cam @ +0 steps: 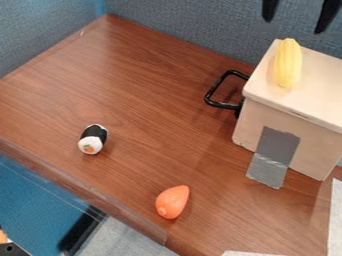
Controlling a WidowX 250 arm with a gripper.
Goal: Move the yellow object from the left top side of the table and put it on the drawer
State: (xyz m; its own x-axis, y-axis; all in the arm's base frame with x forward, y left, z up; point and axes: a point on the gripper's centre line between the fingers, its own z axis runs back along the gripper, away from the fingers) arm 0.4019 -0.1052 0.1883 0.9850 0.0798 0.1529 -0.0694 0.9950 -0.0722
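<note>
One gripper [298,13] hangs open-jawed and empty at the top, while the corn [288,64] on the drawer [321,86] looks light, stiff and slick, best pinched across its middle.

The black two-finger robot gripper [293,27] is hanging at the view's upper edge, between one and two o'clock. Its dark, tapering fingers [269,10] are standing apart, one pointing toward six o'clock, the other slanting between six and seven.
</note>
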